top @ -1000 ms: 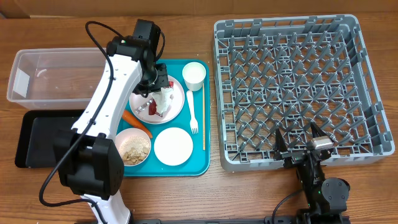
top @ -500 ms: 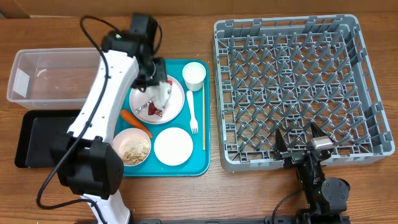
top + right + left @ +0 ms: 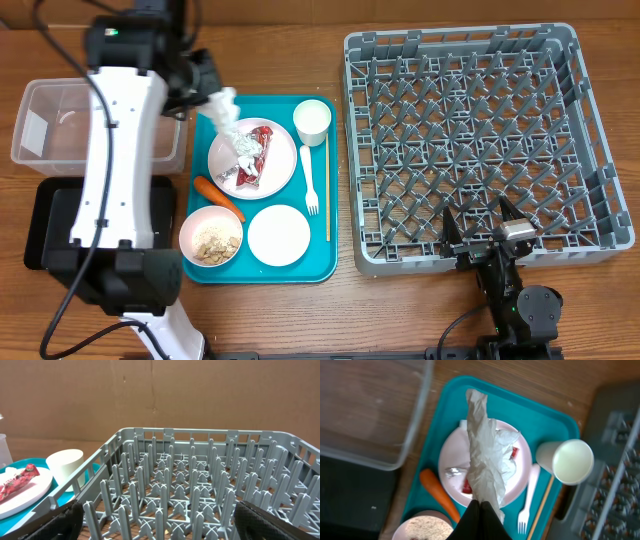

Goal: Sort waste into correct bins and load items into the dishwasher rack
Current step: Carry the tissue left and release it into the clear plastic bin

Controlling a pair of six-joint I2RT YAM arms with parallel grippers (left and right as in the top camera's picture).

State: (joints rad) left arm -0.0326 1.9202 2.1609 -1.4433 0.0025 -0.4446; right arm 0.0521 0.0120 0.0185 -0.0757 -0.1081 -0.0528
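Napkin (image 3: 485, 460) dangles, pinched in L end effector (image 3: 479, 511).

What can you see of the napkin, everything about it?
The napkin is white, thin crumpled paper, drawn out into a long wrinkled strip. The left gripper is shut on one end. The rest hangs over the pale plate and the red wrapper on the teal tray. Whether its free end touches them cannot be told.
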